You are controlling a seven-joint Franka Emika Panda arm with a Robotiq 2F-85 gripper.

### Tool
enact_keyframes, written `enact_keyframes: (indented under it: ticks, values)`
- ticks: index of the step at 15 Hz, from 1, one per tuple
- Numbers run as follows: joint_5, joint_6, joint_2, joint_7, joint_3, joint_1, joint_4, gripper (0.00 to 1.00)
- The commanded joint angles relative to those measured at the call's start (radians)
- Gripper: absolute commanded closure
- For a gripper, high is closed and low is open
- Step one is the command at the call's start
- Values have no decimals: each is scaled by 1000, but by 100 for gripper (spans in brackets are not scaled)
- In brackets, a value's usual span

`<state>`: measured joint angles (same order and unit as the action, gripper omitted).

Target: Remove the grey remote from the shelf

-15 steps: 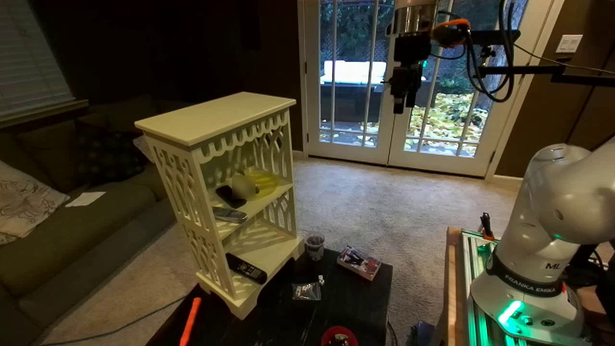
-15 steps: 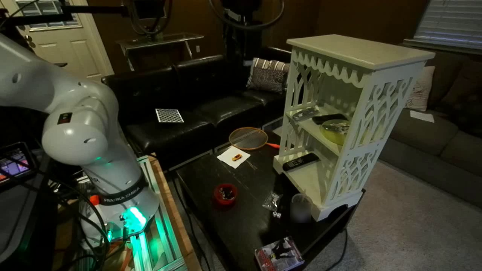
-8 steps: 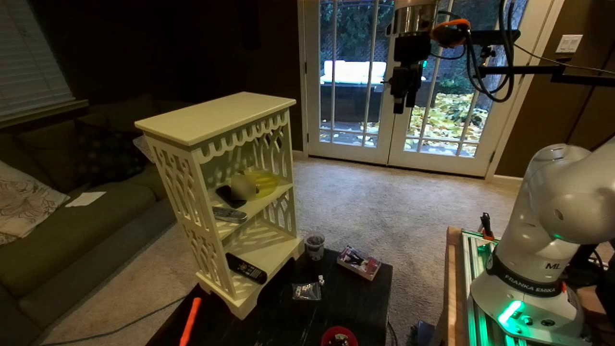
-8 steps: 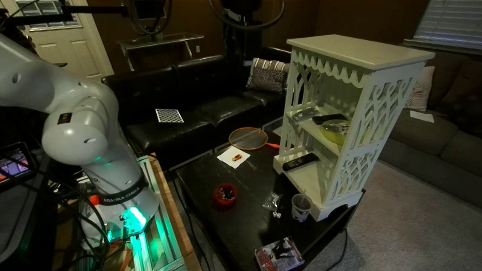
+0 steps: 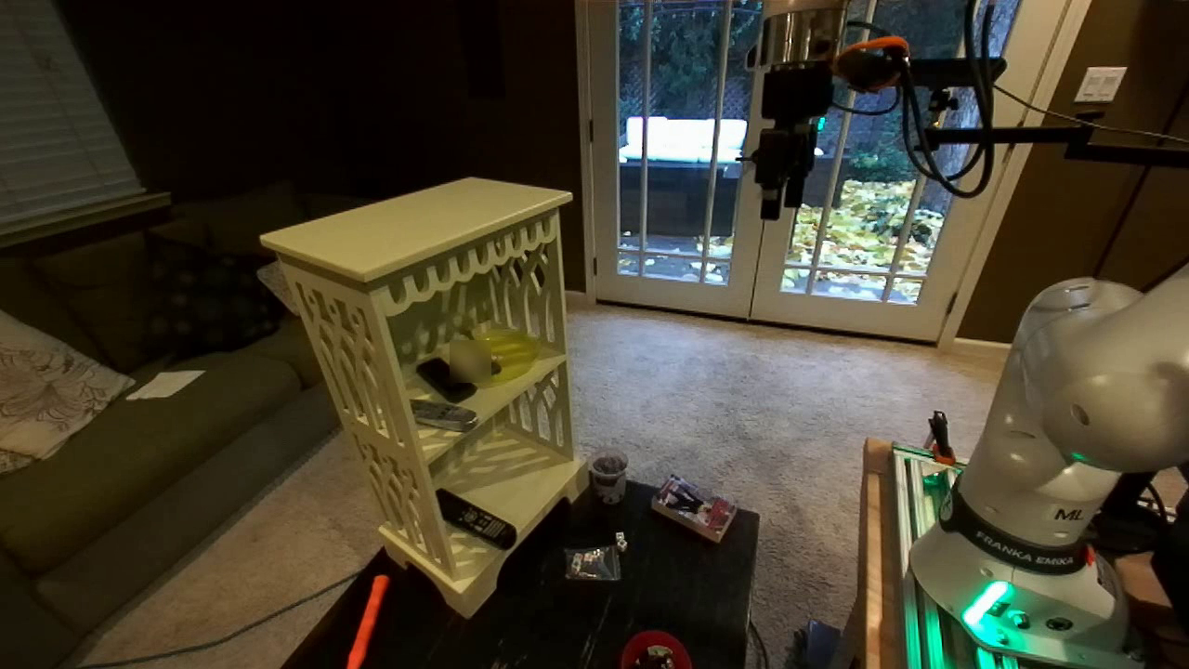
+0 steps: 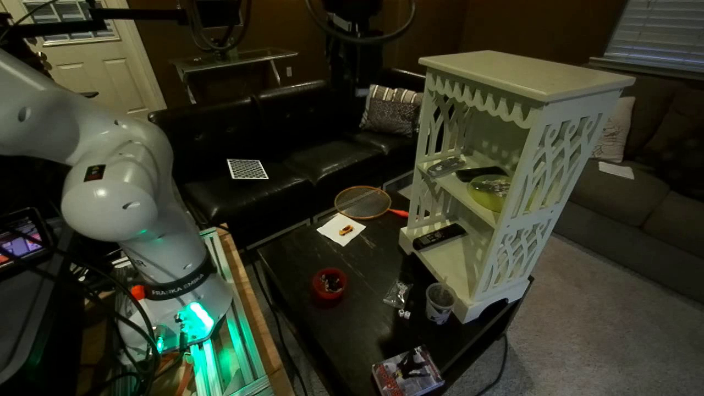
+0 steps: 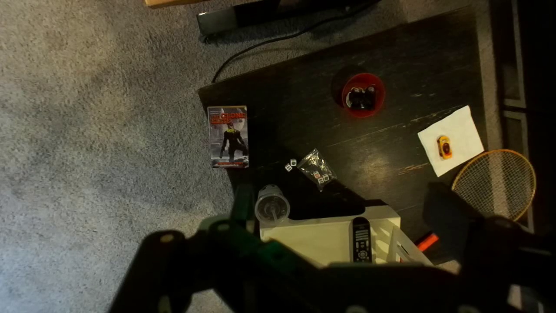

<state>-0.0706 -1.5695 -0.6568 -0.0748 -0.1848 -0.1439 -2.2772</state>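
The grey remote (image 5: pixel 444 415) lies on the middle tier of the cream-white shelf (image 5: pixel 423 228), near its front edge at the lattice side. It also shows in an exterior view (image 6: pixel 446 166) on the same tier of the shelf (image 6: pixel 525 74). In the wrist view the lower tier of the shelf (image 7: pixel 304 239) shows behind the gripper, and the grey remote is hidden. My gripper (image 5: pixel 783 204) hangs high in the air, apart from the shelf, pointing down. In the wrist view my gripper (image 7: pixel 341 198) has its fingers wide apart with nothing held between them.
A black phone-like device (image 5: pixel 446 379) and a yellow-green bowl (image 6: pixel 489 192) share the middle tier. A black remote (image 5: pixel 476 518) lies on the lower tier. The black table (image 6: pixel 352 324) bears a cup (image 6: pixel 440 303), a book (image 6: pixel 407 372), a red bowl (image 6: pixel 329 284) and a racket (image 6: pixel 363 202).
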Motion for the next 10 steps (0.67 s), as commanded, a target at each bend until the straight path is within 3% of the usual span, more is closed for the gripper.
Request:
enact_keyframes:
  ticks: [1, 7, 10]
  values:
    - [1, 3, 2, -2, 2, -2, 4, 0]
    - [1, 3, 2, -2, 2, -3, 4, 0]
    - [19, -63, 32, 38, 15, 3, -29, 0]
